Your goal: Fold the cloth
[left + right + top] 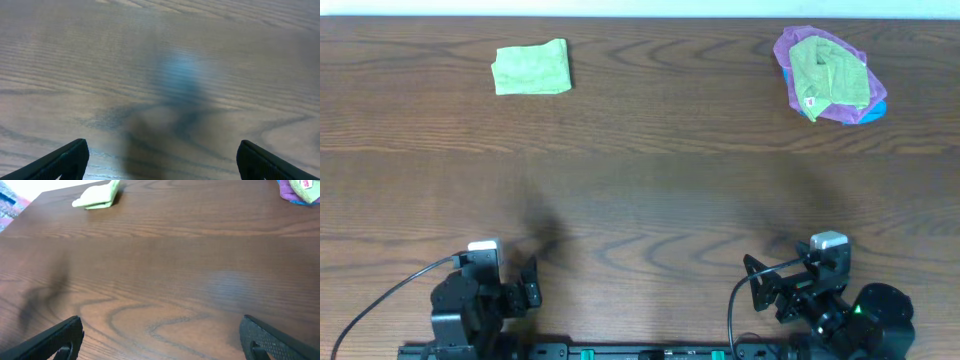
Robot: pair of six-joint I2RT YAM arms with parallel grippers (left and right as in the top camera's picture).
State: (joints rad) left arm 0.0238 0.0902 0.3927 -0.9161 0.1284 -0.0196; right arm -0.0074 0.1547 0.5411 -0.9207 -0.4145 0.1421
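**A:** Looking down from above, where are the cloths?

**B:** A folded green cloth (531, 68) lies flat at the far left of the counter (640, 180). At the far right there is a pile with a rumpled green cloth (828, 72) on top. That one rests on a purple cloth (788, 48), and a blue cloth (876, 108) peeks out at the pile's near right edge.

**A:** And the arms?

**B:** Both are at the near edge, well apart from either cloth. The left arm (470, 295) is below the folded one and the right arm (820, 290) is below the pile.

**A:** How do the left jaws stand?

**B:** They are released. The left wrist view has the two fingertips (65, 160) spread to the bottom corners, with only bare, blurred wood grain between them.

**A:** The right jaws?

**B:** They are spread just as wide, with the fingertips (55, 342) at the bottom corners and nothing held. That view looks across the counter to the folded green cloth (97, 196) at the top left. A corner of the purple cloth (294, 191) shows at the top right.
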